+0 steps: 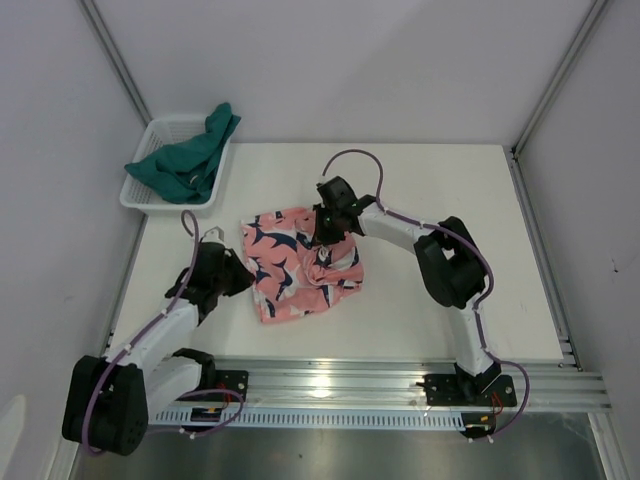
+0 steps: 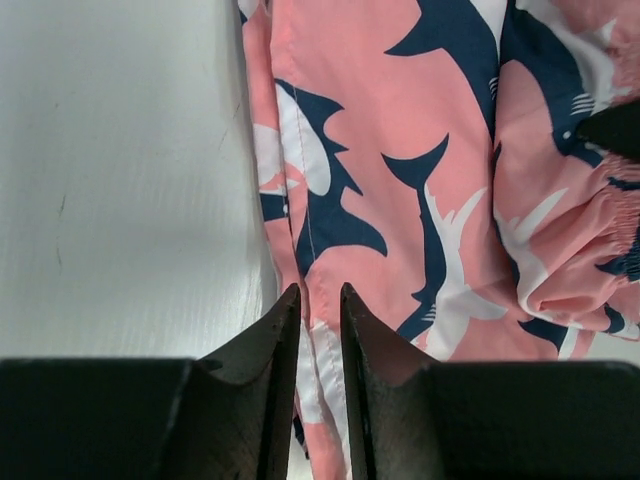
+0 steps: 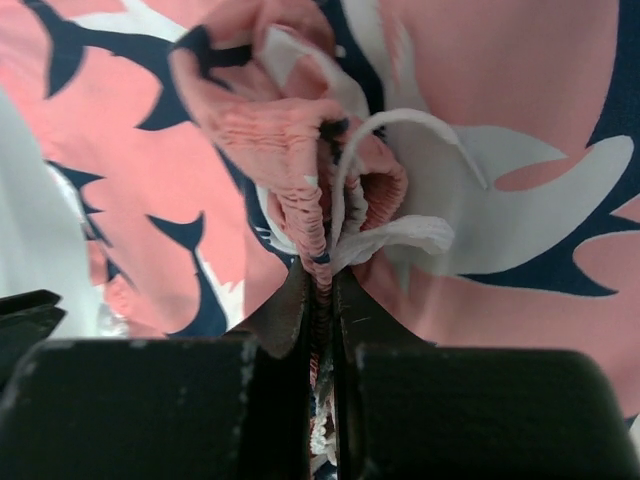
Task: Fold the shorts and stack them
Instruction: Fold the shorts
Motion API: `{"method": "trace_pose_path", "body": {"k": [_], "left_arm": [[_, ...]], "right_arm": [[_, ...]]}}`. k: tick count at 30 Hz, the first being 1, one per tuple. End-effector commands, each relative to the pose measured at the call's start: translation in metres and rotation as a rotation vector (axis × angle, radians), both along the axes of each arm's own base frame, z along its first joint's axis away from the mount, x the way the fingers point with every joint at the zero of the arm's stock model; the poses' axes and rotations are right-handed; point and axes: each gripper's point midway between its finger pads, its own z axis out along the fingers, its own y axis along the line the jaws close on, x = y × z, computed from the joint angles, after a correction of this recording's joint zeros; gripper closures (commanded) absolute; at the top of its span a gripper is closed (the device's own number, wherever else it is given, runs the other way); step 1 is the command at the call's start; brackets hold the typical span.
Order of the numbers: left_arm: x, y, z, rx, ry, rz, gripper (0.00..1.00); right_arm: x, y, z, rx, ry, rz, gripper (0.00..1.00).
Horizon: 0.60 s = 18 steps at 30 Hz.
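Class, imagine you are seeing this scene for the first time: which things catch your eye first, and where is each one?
The pink shorts with their shark print stand out first, lying crumpled in the middle of the table. Only the right arm pinches them: the left gripper is still part open at their left edge, the right gripper on the gathered waistband at their far side. Next come the teal shorts, heaped in the white basket at the far left corner.

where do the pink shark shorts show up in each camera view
top external: pink shark shorts crumpled at the middle of the table.
left wrist: they fill the right side, bare table on the left.
right wrist: they fill nearly the whole frame.
shared landmark: the bunched elastic waistband.
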Motion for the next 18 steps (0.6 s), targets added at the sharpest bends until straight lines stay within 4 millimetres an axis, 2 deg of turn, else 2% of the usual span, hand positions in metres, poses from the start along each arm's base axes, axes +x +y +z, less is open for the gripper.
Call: {"method": "trace_pose_path", "body": {"k": [1,3,4,6,8,9,10,11,13,14,15,17,18], "left_arm": [[0.026,-0.012,0.025,-0.033,-0.066,-0.026,0.75],[0.032,-0.013,0.026,-0.031,-0.067,-0.028,0.74],[0.033,-0.015,0.019,-0.027,-0.043,-0.035,0.74],[0.043,-0.019,0.024,-0.033,-0.059,-0.044,0.74],[0.046,-0.026,0.014,-0.039,-0.035,-0.061,0.73],[0.05,-0.03,0.012,-0.045,-0.038,-0.07,0.72],[0.055,-0.039,0.013,-0.057,-0.052,-0.087,0.71],[0.057,-0.045,0.001,-0.057,-0.021,-0.096,0.71],[0.063,-0.061,-0.004,-0.079,-0.019,-0.117,0.71],[0.064,-0.065,-0.015,-0.083,0.009,-0.125,0.71],[0.072,-0.072,-0.011,-0.103,-0.022,-0.13,0.71],[0.072,-0.084,-0.017,-0.121,-0.005,-0.152,0.71],[0.079,-0.089,-0.019,-0.119,0.001,-0.156,0.71]], "right_arm": [[0.0,-0.004,-0.01,-0.055,-0.009,0.026,1.0],[0.002,-0.014,-0.021,-0.1,-0.002,0.008,1.0],[0.005,-0.021,-0.023,-0.112,0.002,-0.002,1.0],[0.004,-0.035,-0.03,-0.128,0.016,-0.009,1.0],[0.011,-0.051,-0.022,-0.123,-0.002,-0.029,1.0],[0.008,-0.061,-0.026,-0.134,0.01,-0.032,1.0],[0.014,-0.071,-0.017,-0.128,-0.003,-0.053,1.0],[0.014,-0.075,-0.016,-0.132,-0.008,-0.049,1.0],[0.011,-0.084,-0.011,-0.134,-0.005,-0.052,1.0],[0.011,-0.088,-0.009,-0.139,-0.011,-0.05,1.0],[0.01,-0.09,-0.008,-0.142,-0.012,-0.048,1.0],[0.009,-0.096,-0.004,-0.145,-0.015,-0.058,1.0],[0.008,-0.098,-0.002,-0.145,-0.015,-0.06,1.0]]}}
